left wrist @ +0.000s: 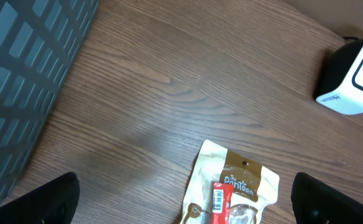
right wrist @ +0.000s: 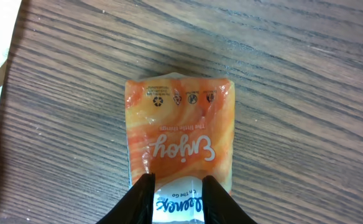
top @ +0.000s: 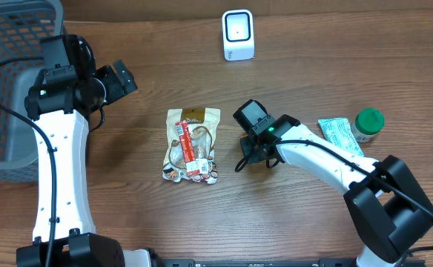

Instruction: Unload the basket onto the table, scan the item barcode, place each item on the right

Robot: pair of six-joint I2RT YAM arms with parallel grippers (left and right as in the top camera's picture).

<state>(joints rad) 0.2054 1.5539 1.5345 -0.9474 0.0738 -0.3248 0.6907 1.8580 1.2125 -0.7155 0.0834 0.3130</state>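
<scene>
One orange packet (right wrist: pixel 180 124) lies flat on the counter (right wrist: pixel 306 93), well apart from the white scanner (top: pixel 238 34), on the scanner's robot-facing side. The right gripper (right wrist: pixel 178 183) hovers over the packet's end, jaws narrowed but not yet gripping it. The left gripper (top: pixel 119 78), left of the scanner, stands wide open, holding nothing.

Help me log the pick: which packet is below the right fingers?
The orange packet, below the part-open right fingers, not yet pinched; the beige snack pouch and pale green packet lie apart, untouched.
</scene>
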